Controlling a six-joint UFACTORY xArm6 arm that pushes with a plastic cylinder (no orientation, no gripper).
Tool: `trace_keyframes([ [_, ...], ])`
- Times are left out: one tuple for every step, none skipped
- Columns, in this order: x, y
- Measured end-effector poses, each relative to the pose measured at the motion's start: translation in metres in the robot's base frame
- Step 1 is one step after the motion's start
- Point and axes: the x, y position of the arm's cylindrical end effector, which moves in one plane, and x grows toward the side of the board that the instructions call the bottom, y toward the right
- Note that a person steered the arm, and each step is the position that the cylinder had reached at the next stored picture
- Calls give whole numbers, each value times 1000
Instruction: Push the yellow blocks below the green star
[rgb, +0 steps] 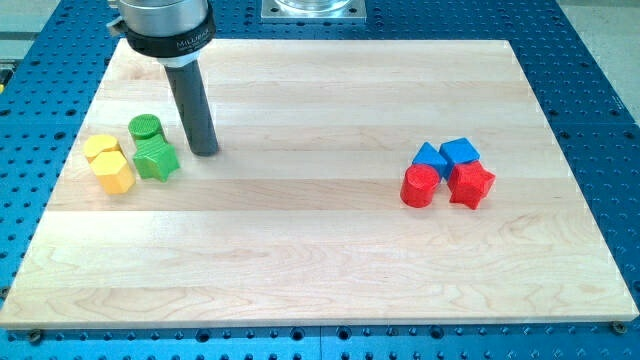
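The green star (157, 160) lies at the board's left side, with a green cylinder (145, 128) touching it just above. Two yellow blocks sit to the star's left: a yellow hexagon (114, 172) touching the star's left side and a second yellow block (101, 148) just above the hexagon. My tip (206, 152) stands on the board just right of the green star, a small gap away, level with the star's top.
On the wooden board (320, 250) a second cluster lies at the right: a blue triangle (431, 157), a blue cube (460, 153), a red cylinder (420, 186) and a red star (471, 184). The blue perforated table (600, 120) surrounds the board.
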Motion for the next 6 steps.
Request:
trace_keyframes([
  [0,0],
  [-7,1],
  [-42,-1],
  [-56,-66],
  [-55,-126],
  [1,-147],
])
